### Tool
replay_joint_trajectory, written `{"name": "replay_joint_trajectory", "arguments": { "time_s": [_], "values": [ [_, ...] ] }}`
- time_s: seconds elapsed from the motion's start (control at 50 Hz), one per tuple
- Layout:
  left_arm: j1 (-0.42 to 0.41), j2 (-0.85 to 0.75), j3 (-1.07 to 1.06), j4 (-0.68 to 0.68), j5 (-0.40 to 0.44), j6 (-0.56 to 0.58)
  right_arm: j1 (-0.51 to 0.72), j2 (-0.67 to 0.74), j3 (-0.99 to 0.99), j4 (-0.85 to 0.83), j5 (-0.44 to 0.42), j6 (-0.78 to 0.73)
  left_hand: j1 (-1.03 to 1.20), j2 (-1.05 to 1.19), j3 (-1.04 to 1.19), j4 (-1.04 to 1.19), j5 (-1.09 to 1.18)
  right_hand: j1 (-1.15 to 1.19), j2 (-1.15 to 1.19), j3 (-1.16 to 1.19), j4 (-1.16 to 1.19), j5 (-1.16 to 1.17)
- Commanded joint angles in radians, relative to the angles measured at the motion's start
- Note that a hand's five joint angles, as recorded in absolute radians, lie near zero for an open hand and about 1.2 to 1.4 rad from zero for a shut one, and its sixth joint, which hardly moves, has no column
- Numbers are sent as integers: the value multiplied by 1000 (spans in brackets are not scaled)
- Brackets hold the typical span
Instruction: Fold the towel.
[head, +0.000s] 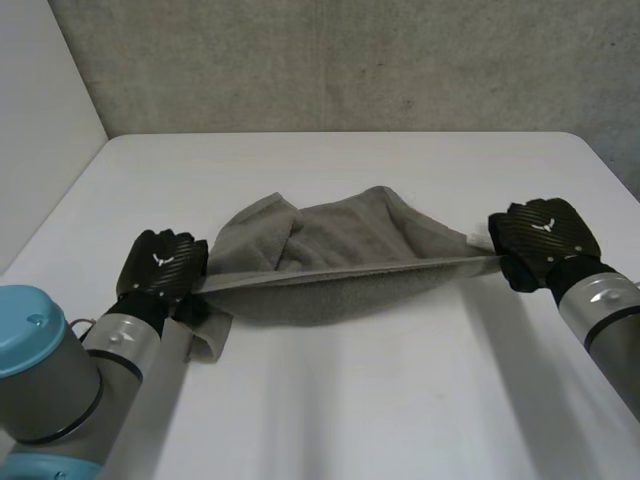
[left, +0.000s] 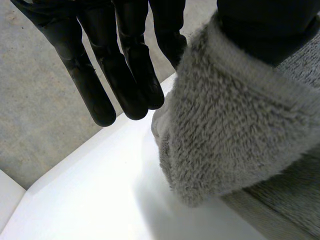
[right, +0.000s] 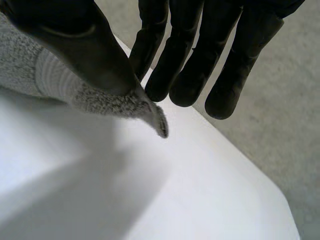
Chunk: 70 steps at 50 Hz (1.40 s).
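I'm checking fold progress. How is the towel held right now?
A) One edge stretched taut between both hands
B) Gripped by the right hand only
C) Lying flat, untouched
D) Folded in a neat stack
A: in the head view one edge of the towel runs in a straight line from the left hand to the right hand, each holding an end.

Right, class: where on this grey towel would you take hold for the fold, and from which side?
Grip the towel at both ends of its near edge, coming in from the outer sides, as the left hand and right hand do. That edge runs taut and straight between them; the rest sags crumpled on the table.
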<state>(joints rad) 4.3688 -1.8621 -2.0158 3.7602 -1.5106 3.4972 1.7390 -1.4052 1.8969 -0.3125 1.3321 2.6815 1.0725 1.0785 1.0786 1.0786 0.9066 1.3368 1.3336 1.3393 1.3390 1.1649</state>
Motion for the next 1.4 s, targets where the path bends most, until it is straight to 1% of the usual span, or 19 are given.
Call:
{"name": "replay_joint_trajectory", "arguments": {
  "time_s": [0.02, 0.14, 0.26, 0.42, 0.44, 0.46, 0.48, 0.5, 0.76, 0.92, 0.96, 1.08, 1.16, 1.18, 1.2, 1.22, 1.24, 1.28, 1.4],
  "values": [
    [0, -71, 49, 26, -6, 9, -84, 2, -1, -5, -10, 98, -215, -221, -221, -221, -223, 60, 63, 57, 57, 57],
    [1, -72, 60, 23, -14, 9, -99, -12, -6, -5, -10, 138, -483, -489, -489, -489, -492, 60, 63, 57, 57, 57],
    [17, -52, 51, 12, -20, 9, -139, -46, 4, -5, -8, 141, -483, -489, -489, -489, -492, 60, 63, 57, 57, 57],
    [18, -20, 42, 0, -102, 22, -139, -51, 11, -7, -8, 141, -474, -480, -481, -481, -483, 60, 63, 57, 57, 57],
    [18, -8, 35, -17, -111, 38, -139, -52, 13, -7, -10, 141, -338, -344, -344, -344, -346, 60, 63, 57, 57, 57],
    [20, 10, 28, -40, -109, 55, -139, -57, 16, -7, -17, 143, 24, 18, 18, 18, 15, 60, 63, 57, 57, 57],
    [20, 11, 28, -40, -109, 55, -139, -57, 16, -7, -18, 143, 28, 22, 21, 21, 19, 60, 63, 57, 57, 57],
    [18, 29, 22, -54, -103, 66, -139, -60, 20, -7, -30, 141, 321, 315, 315, 315, 312, 60, 63, 57, 57, 57],
    [-12, 78, -8, -69, -63, 77, -127, -61, 37, -3, -87, 135, 324, 318, 318, 318, 315, 60, 63, 57, 57, 57],
    [29, 107, 38, -74, -56, 103, -127, -110, -42, 20, -77, 129, 324, 318, 318, 318, 315, 60, 63, 57, 57, 57],
    [29, 214, 86, -91, -17, 140, -125, -207, -125, 99, -80, 126, 324, 318, 318, 318, 315, 60, 63, 57, 57, 57],
    [-9, 359, 207, -181, 69, 146, -128, -291, -346, 294, -85, 126, 324, 318, 318, 318, 315, 60, 63, 57, 57, 57],
    [-52, 425, 391, -398, 79, 137, -131, -281, -611, 534, -90, 107, 324, 318, 318, 318, 315, 60, 63, 57, 57, 57],
    [-60, 420, 446, -471, 78, 123, -131, -281, -611, 535, -90, 107, 324, 318, 318, 318, 315, 60, 63, 57, 57, 57],
    [-60, 420, 447, -471, 78, 123, -136, -265, -683, 614, -91, 74, 324, 318, 318, 318, 315, 60, 63, 57, 57, 57],
    [-66, 410, 492, -543, 78, 109, -138, -227, -743, 689, -94, 25, 324, 318, 318, 318, 315, 60, 63, 57, 57, 57],
    [-66, 409, 493, -543, 78, 109, -138, -227, -743, 690, -94, 24, 324, 318, 318, 318, 315, 60, 63, 57, 57, 57],
    [-49, 352, 548, -658, 76, 79, -131, -123, -820, 807, -106, -89, 324, 318, 318, 318, 315, 60, 63, 57, 57, 57],
    [11, 170, 546, -749, 73, 59, -84, 15, -831, 914, -111, -207, 324, 318, 318, 318, 315, 60, 63, 57, 57, 57]
  ]
}}
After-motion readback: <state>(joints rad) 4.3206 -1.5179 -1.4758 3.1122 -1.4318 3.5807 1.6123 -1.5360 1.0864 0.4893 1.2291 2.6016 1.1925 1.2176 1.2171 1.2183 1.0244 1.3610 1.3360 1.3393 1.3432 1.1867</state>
